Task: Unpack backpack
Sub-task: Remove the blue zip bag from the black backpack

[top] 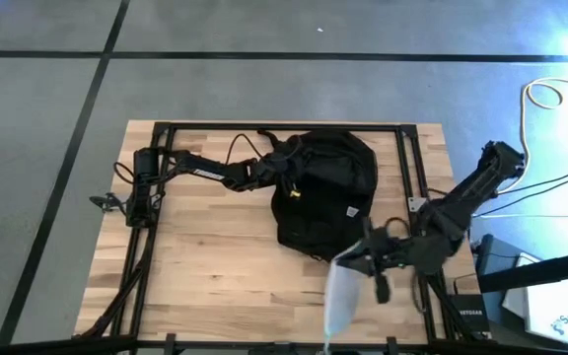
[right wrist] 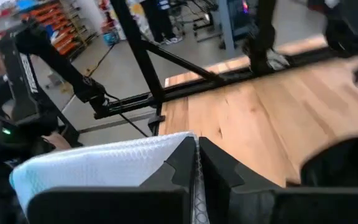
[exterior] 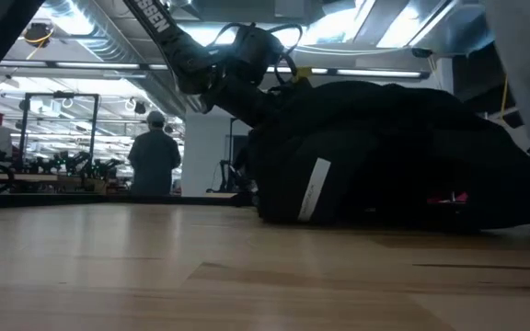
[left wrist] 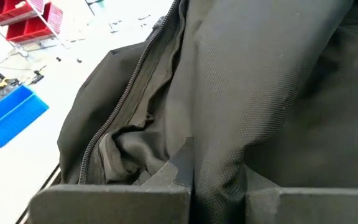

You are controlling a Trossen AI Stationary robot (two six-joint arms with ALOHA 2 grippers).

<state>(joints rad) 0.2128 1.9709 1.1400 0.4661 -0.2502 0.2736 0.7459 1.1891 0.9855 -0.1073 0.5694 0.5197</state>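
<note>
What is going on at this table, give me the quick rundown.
A two-arm robot is unpacking a black backpack lying toward the back of the wooden table. The left gripper is shut on a fold of the backpack's fabric beside its open zipper, holding it. The right gripper is shut on a pale, white-textured pouch, held at the table's front edge, clear of the backpack. A person stands far off in the room.

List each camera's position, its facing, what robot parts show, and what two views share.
High view: overhead, looking straight down on the wooden table; both arms, left gripper and right gripper show.
Low view: table height, level; one arm reaches the large black fabric backpack.
Left wrist view: fingers pinch backpack fabric.
Right wrist view: fingers clamp a white mesh pouch.
High and low views share the backpack.
</note>
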